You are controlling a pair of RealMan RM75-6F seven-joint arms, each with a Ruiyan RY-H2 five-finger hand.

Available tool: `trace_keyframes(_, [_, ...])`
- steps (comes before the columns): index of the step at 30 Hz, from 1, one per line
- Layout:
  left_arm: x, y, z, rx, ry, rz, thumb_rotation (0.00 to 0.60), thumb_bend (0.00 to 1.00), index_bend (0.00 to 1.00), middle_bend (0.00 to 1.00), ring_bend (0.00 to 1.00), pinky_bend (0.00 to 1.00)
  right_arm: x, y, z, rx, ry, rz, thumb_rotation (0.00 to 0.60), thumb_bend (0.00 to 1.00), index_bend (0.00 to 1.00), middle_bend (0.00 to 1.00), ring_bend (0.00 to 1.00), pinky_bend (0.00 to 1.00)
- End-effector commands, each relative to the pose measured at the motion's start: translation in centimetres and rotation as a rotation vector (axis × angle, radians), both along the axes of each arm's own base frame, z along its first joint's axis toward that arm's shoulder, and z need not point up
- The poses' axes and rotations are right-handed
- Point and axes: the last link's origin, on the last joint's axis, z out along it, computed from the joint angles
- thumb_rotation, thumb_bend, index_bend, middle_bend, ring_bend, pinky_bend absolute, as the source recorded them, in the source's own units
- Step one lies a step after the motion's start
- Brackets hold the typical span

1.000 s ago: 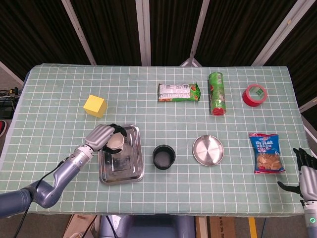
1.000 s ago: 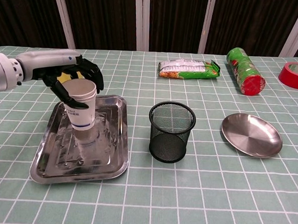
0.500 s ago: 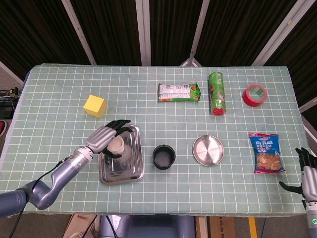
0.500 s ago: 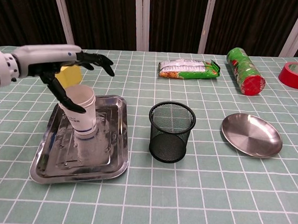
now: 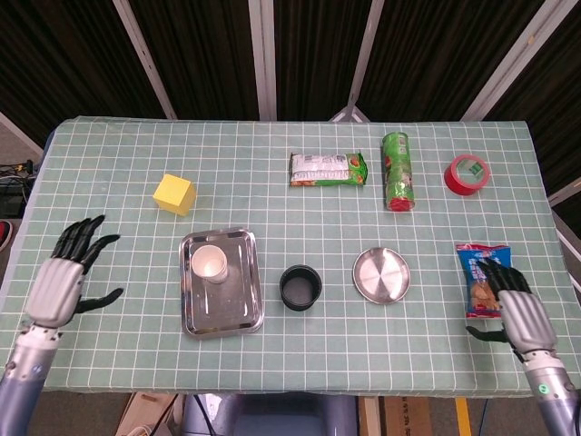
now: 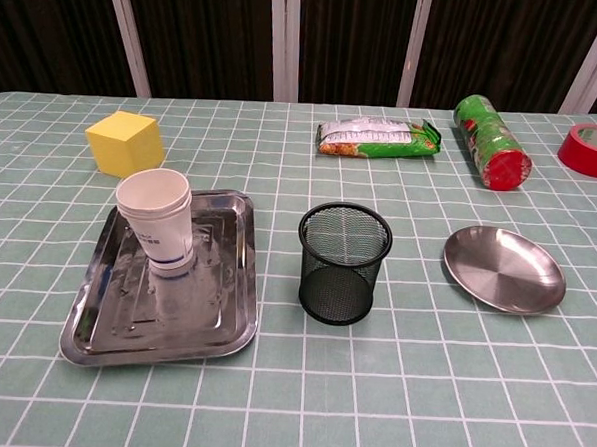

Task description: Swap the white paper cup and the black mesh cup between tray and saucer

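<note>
The bench [image 5: 272,182], green-checked cloth filling the frame, carries everything. Lower left of centre sits the rectangular steel tray [image 5: 223,309], and the white paper cup [image 5: 209,263] stands upright in its upper half. Centre frame, the black mesh cup [image 5: 300,287] stands on the cloth between tray and round steel saucer [image 5: 381,274], which lies bare just right of it. The left hand [image 5: 62,282] hovers at the far left edge, fingers spread, holding nothing. The right hand [image 5: 517,313] hangs at lower right, fingers loosely apart, empty. The mesh cup looks somewhat closer to the right hand; the saucer side favours it.
</note>
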Motion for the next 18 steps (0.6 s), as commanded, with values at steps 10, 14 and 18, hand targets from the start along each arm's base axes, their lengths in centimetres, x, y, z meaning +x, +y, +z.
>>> trace_keyframes(10, [-2.5, -3.0, 1.0, 0.081, 0.102, 0.076, 0.6, 0.05, 0.2, 0.0, 0.0, 0.05, 14.8, -5.6, -8.1, 0.314, -0.085, 0.414, 0.6, 0.01, 0.0, 0.0, 0.06, 0.0])
trace_keyframes(14, [-2.7, -2.8, 1.0, 0.076, 0.102, 0.093, 0.6, 0.05, 0.2, 0.0, 0.0, 0.05, 16.7, -6.2, -10.0, 0.375, -0.086, 0.428, 0.6, 0.01, 0.0, 0.0, 0.06, 0.0])
trace_keyframes(18, [-2.8, -2.7, 1.0, 0.077, 0.1, 0.097, 0.6, 0.06, 0.2, 0.0, 0.0, 0.05, 18.5, -6.7, -11.9, 0.414, -0.089, 0.445, 0.6, 0.01, 0.0, 0.0, 0.06, 0.0])
